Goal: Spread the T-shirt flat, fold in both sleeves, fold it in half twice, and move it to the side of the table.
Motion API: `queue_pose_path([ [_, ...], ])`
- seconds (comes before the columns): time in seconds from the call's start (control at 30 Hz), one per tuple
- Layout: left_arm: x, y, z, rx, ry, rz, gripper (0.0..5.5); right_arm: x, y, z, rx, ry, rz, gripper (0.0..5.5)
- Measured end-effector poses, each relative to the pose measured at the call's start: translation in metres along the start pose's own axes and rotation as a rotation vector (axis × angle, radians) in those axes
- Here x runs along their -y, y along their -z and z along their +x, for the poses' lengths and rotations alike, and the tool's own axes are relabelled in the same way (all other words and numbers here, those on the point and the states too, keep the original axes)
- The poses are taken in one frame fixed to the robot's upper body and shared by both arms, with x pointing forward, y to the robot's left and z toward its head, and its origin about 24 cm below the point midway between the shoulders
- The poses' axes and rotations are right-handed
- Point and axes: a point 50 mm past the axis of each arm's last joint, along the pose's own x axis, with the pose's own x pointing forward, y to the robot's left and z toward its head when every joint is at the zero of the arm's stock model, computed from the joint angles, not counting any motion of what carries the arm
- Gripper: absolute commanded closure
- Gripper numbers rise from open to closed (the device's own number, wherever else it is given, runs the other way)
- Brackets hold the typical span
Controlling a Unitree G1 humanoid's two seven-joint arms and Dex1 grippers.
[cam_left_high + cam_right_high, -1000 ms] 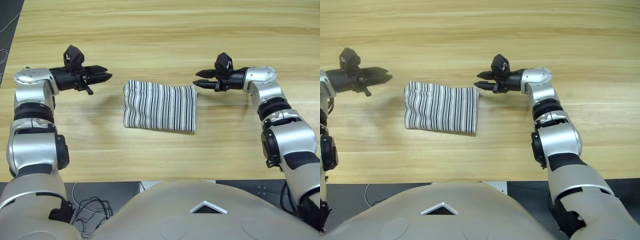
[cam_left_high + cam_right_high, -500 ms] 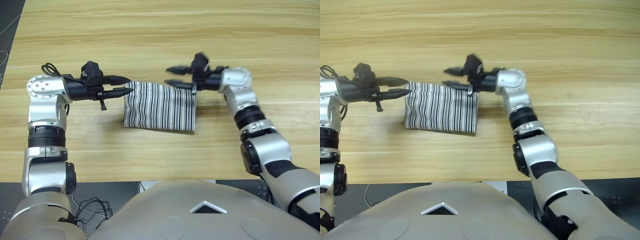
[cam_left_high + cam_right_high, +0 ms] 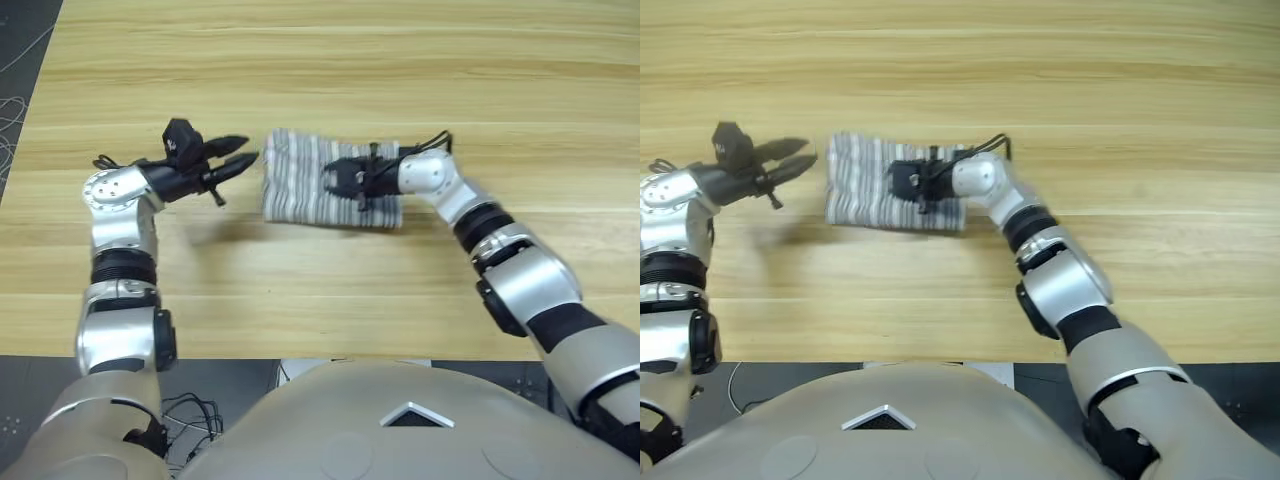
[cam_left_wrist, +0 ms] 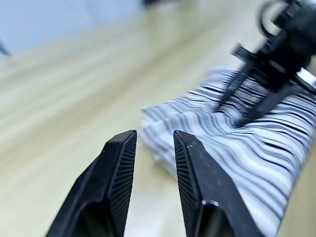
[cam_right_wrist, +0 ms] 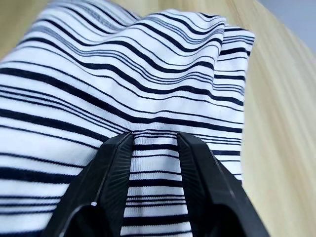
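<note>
The T-shirt (image 3: 293, 186), white with black stripes, lies folded into a small rectangle on the wooden table (image 3: 330, 290). My right gripper (image 3: 333, 181) reaches over it from the right and rests on top of it. It is open, and in the right wrist view both fingertips (image 5: 118, 148) press down on the striped cloth (image 5: 123, 74), which ridges slightly between them. My left gripper (image 3: 243, 153) hovers just off the shirt's left edge, open, with nothing between its fingers (image 4: 121, 163). The left wrist view has the shirt (image 4: 256, 148) ahead, with the right gripper (image 4: 247, 106) on it.
Bare wood stretches beyond the shirt and to both sides. The table's left edge (image 3: 45, 110) borders a dark floor with cables (image 3: 12, 110). Its near edge (image 3: 320, 357) runs along the front.
My right gripper swung in from the shirt's right edge onto its top. My left gripper closed in on the left edge. The head view has shifted a little.
</note>
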Motion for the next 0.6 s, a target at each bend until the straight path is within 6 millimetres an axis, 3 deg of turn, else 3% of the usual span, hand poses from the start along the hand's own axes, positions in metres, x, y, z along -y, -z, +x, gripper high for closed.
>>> queue_pose_path([
  [0.13, 0.001, -0.002, 0.051, 0.073, -0.376, -0.145, 4.12, 0.034, 0.084, -0.109, -0.358, 0.273, 0.135, 3.86],
  [0.23, 0.004, 0.001, 0.076, 0.045, -0.632, -0.266, 4.12, 0.027, 0.127, -0.176, -0.599, 0.496, 0.335, 3.86],
  [0.27, 0.004, 0.003, 0.080, 0.014, -0.721, -0.290, 4.12, 0.022, 0.136, -0.186, -0.652, 0.565, 0.391, 3.86],
  [0.33, 0.004, 0.005, 0.083, -0.011, -0.828, -0.294, 4.12, 0.014, 0.144, -0.186, -0.699, 0.696, 0.458, 3.86],
  [0.43, 0.001, -0.001, 0.082, 0.019, -0.879, -0.246, 4.12, 0.017, 0.139, -0.163, -0.678, 0.905, 0.430, 3.86],
  [0.5, 0.000, -0.001, 0.080, 0.021, -0.910, -0.221, 4.12, 0.029, 0.122, -0.146, -0.597, 1.076, 0.321, 3.86],
  [0.6, -0.010, -0.005, 0.071, 0.031, -1.000, -0.177, 4.12, 0.069, 0.071, -0.125, -0.368, 1.365, 0.036, 3.86],
])
